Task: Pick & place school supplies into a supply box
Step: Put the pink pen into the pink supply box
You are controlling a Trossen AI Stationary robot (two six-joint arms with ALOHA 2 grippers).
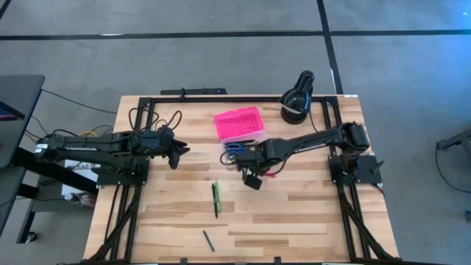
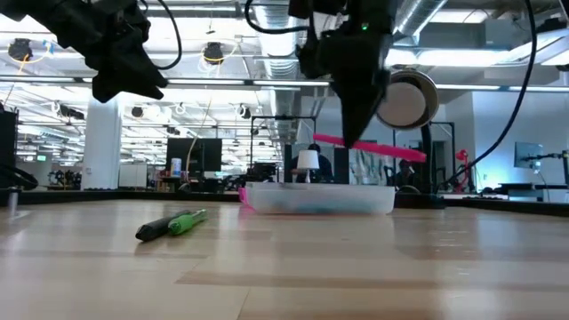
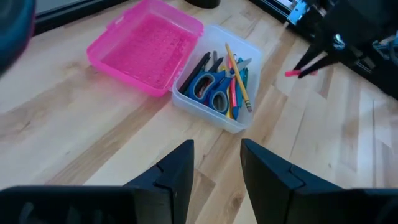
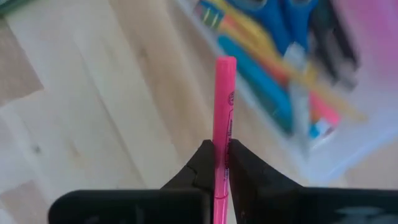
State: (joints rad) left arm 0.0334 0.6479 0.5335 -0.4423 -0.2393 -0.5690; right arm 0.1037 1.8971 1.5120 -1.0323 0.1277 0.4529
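Placement hinges on how the thin pink pen (image 4: 224,124) lines up with the clear translucent plastic base of the supply box (image 3: 245,121). The right gripper (image 1: 252,177), its fingers clamped together on the pen, hangs above the wooden worktop (image 1: 309,221) just on the near side of that base, toward the worktop's middle. In the right wrist view the pen juts forward from between the fingers with its free end aimed at the base; the low view shows it held level, above the base's rim. The base sits close to the worktop's far edge, its open bright pink lid (image 1: 238,122) hinged back on the side toward the far edge. Blue-handled scissors (image 3: 208,90), a yellow pencil (image 3: 237,78) and other pens already lie in the base, lengthwise along it. My reading is that the pen must travel a short way toward the far edge and turn to match the base's long axis before release, or one end may catch the rim.

A green pen (image 1: 215,197) with a dark one beside it lies near the worktop's centre, and a short dark pencil (image 1: 209,241) lies closer to the near edge. The left gripper (image 1: 175,153), fingers apart and empty, waits over the left side of the worktop, about as near to those strays as the right.
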